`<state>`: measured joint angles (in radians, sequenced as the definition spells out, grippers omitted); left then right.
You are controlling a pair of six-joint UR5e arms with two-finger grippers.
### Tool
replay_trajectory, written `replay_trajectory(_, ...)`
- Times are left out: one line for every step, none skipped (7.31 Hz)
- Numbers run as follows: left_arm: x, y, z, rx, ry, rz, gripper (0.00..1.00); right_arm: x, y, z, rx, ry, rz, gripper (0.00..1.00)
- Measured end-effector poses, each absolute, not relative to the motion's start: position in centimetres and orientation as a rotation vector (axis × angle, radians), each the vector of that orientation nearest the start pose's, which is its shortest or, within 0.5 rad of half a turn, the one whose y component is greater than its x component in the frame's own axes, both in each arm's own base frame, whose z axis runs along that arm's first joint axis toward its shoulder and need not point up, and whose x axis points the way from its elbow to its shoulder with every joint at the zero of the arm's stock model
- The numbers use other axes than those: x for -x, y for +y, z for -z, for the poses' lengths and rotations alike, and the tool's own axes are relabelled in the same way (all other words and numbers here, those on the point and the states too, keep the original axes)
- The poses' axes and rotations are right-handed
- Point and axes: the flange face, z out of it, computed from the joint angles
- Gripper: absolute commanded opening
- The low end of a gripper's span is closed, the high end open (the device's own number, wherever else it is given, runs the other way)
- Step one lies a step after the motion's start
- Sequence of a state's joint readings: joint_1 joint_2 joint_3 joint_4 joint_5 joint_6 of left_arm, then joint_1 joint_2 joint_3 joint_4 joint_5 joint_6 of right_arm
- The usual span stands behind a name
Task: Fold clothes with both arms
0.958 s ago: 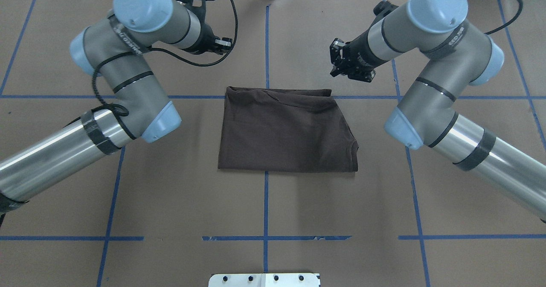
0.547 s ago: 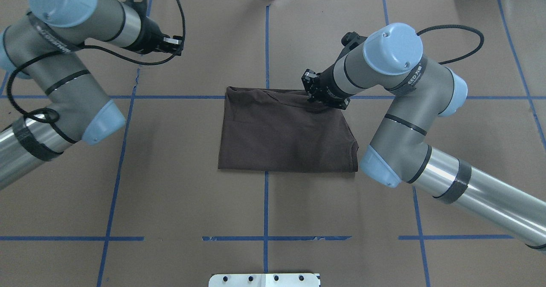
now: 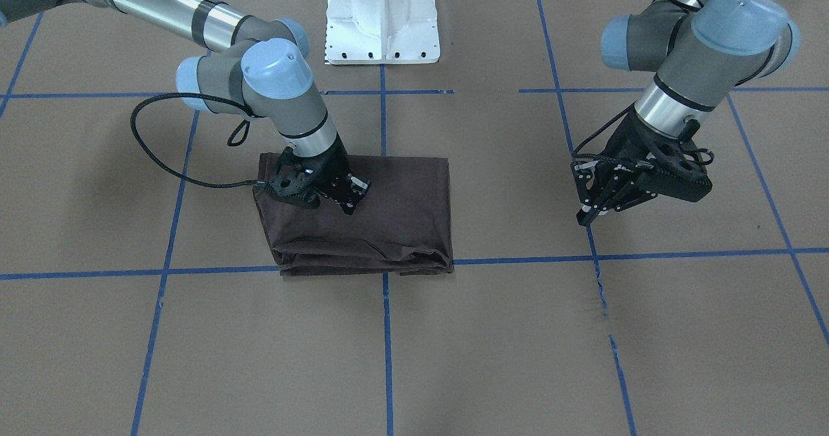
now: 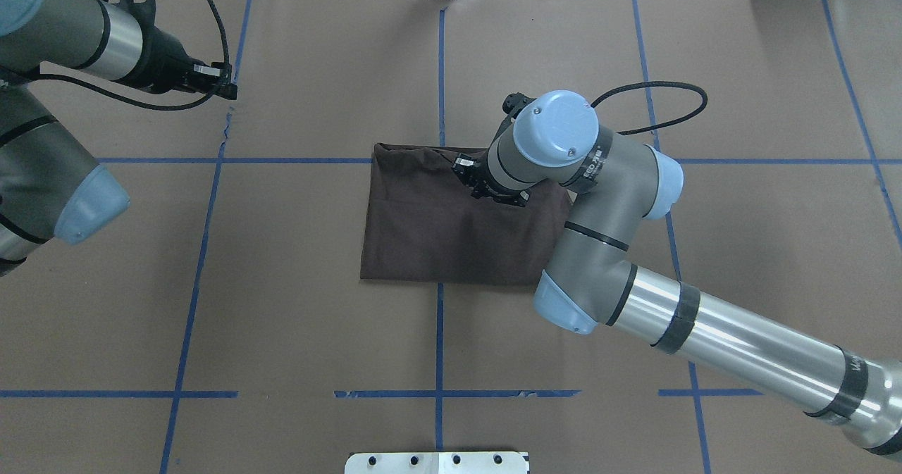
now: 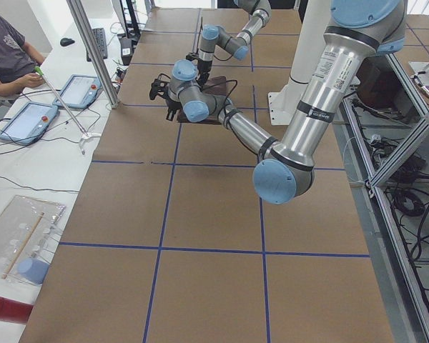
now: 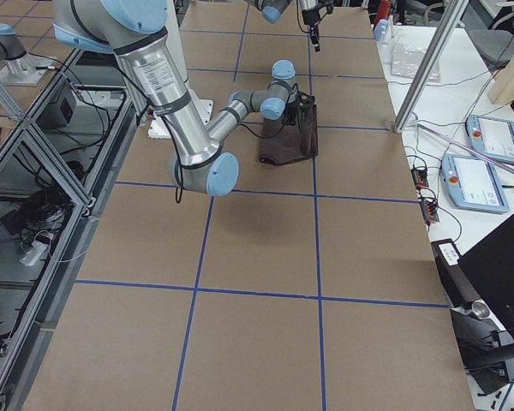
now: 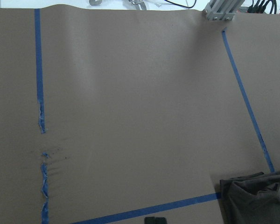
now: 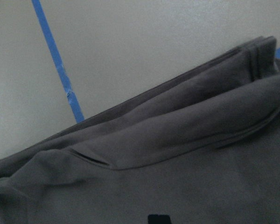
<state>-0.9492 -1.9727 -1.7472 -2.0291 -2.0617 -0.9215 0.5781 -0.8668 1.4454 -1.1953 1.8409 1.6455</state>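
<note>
The dark brown-grey T-shirt (image 4: 430,227) lies folded into a flat rectangle at the table's middle (image 3: 395,222). My right gripper (image 4: 463,167) is shut, angled down just above the shirt's top layer near its far edge (image 3: 353,201). Its wrist view is filled with layered folds of the shirt (image 8: 177,163), and no cloth shows between the fingers. My left gripper (image 4: 231,92) hangs shut over bare paper at the far left (image 3: 585,218), well away from the shirt. Only a shirt corner (image 7: 256,196) enters the left wrist view.
Brown paper with a blue tape grid (image 4: 438,333) covers the table; the tape is torn below the left gripper (image 7: 43,177). The white pedestal base (image 3: 382,28) stands at the robot's edge. A person (image 5: 7,50) sits by tablets (image 6: 488,184) on a side table.
My right arm swung in from the far right and came down leftwards over the shirt. My left arm drew back to the far left corner. The shirt's outline looks unchanged.
</note>
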Motion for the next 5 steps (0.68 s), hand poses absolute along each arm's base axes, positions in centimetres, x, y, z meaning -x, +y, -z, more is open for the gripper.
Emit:
replay_trajectory(-29.0,-55.4,-29.7,-0.417,1.026,0.013,0.00,56.7,-50.7,-25.5,-0.015,-0.960,-0.453,0.00)
replay_trajectory(-28.9,-55.3,-29.6,-0.419,1.029,0.013,0.00,56.3,-52.6,-26.8,-0.040,-0.929,-0.436,0.00)
replay_trajectory(-28.9,-55.1,-29.3,-0.422,1.033,0.012,0.00,54.9,-54.9,-28.2,-0.061,-0.901,-0.421,0.00)
replay_trajectory(-28.8,-55.0,-29.0,-0.424,1.037,0.013,0.00,53.1,-57.2,-30.0,-0.074,-0.873,-0.402,0.00)
replay_trajectory(-28.7,-54.8,-28.7,-0.425,1.039,0.015,0.00,51.3,-59.5,-32.0,-0.083,-0.841,-0.383,0.00)
